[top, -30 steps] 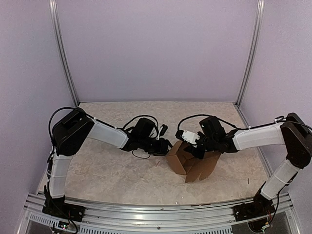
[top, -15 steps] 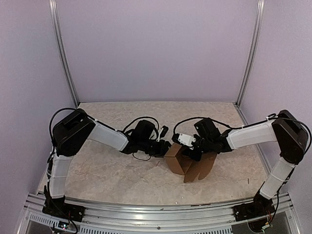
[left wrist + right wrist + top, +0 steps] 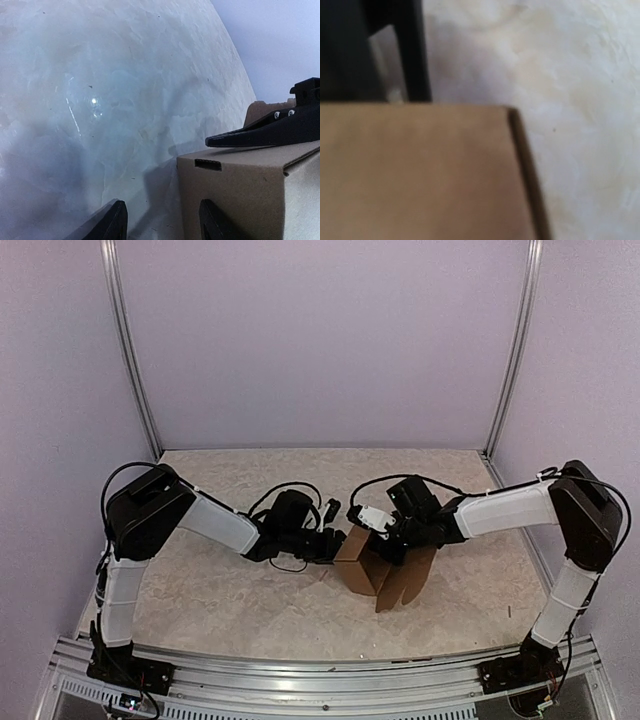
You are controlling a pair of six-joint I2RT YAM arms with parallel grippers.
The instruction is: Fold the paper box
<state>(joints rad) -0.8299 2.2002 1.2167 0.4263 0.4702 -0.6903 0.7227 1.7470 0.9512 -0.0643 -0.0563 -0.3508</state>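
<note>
The paper box (image 3: 388, 578) is a brown cardboard piece, partly folded, standing on the table with open flaps toward the near right. My left gripper (image 3: 338, 540) is at its left side. In the left wrist view the left gripper (image 3: 164, 222) is open, one fingertip (image 3: 214, 224) against the box's side face (image 3: 245, 195). My right gripper (image 3: 385, 533) is at the box's top edge. One of its black fingers (image 3: 260, 132) lies along the box's top. In the right wrist view a blurred box panel (image 3: 420, 175) partly hides the right jaws.
The beige marbled table (image 3: 220, 590) is enclosed by lilac walls with metal posts (image 3: 130, 350) at the back corners. A metal rail (image 3: 320, 675) runs along the near edge. Black cables (image 3: 290, 488) loop over both wrists.
The right gripper has moved left along the box's top, and the box has shifted slightly left with it. The left gripper has stayed close to the box's left side.
</note>
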